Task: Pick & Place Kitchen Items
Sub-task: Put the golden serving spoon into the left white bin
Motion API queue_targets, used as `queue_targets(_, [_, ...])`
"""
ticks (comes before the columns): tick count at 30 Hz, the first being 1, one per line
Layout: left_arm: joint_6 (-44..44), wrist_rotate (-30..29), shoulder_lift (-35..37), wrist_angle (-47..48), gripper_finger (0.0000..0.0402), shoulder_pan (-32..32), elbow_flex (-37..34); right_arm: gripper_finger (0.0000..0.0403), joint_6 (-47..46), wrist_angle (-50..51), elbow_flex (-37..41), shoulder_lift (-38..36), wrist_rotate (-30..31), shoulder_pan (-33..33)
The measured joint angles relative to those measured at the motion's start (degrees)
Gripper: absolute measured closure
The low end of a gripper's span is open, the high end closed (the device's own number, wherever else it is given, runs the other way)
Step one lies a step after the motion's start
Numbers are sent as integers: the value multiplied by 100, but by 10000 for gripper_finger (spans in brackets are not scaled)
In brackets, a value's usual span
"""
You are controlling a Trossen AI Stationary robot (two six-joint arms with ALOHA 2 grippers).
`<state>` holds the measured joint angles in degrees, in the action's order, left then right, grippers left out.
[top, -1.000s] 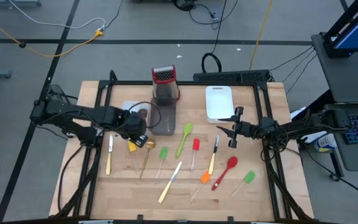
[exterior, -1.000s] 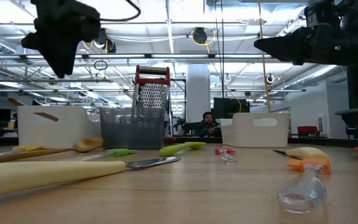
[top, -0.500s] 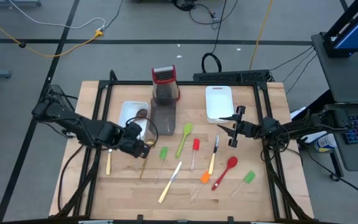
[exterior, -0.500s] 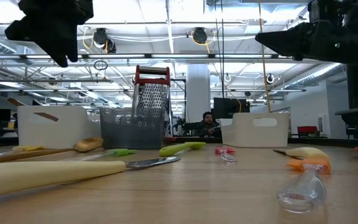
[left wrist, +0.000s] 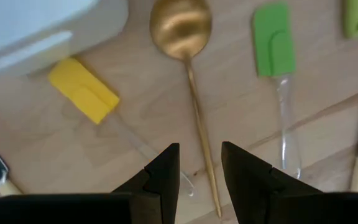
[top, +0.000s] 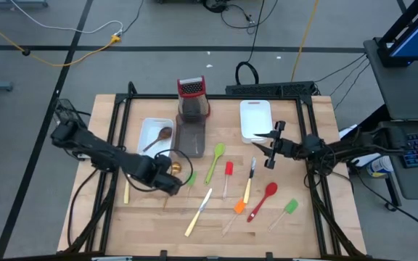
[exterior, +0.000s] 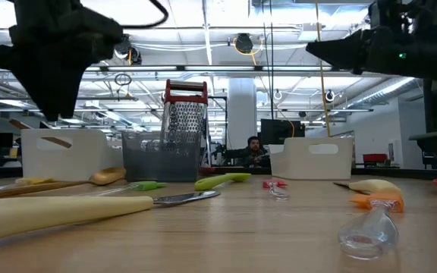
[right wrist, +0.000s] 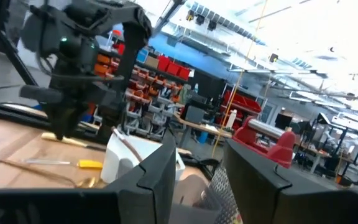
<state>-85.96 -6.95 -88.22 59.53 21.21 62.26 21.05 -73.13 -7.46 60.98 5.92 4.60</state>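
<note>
Wooden table (top: pixel 318 225), utensils scattered; seated person (exterior: pixel 254 149) in room behind.

Seen level across the desk (exterior: pixel 226 243), a pale knife handle (exterior: pixel 59 214) lies nearest at the left, its blade (exterior: pixel 188 198) pointing inward. Behind it rest a gold spoon (exterior: pixel 67 183) and a green spoon (exterior: pixel 222 180). A clear-handled orange spatula (exterior: pixel 374 220) lies at the right. Farther back stand a white tray (exterior: pixel 63 154), a grey tray (exterior: pixel 154 157), the red-topped grater (exterior: pixel 184 121) and another white tray (exterior: pixel 313 158). Two dark end effectors hang above — the left end effector (exterior: pixel 51 57) and the right end effector (exterior: pixel 378 49).

Bare table (top: pixel 303 217) beside green spatula (top: pixel 290 206)
</note>
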Motion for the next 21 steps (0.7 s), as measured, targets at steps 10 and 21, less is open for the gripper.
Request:
queue_targets(10, [252,130,-342,-484,279,-176,0,273,-558,11,-728,1214,11,312])
queue_targets(21, [433,59,-897,-916,279,-164,0,273,-505,14,-1385,2079,4,411])
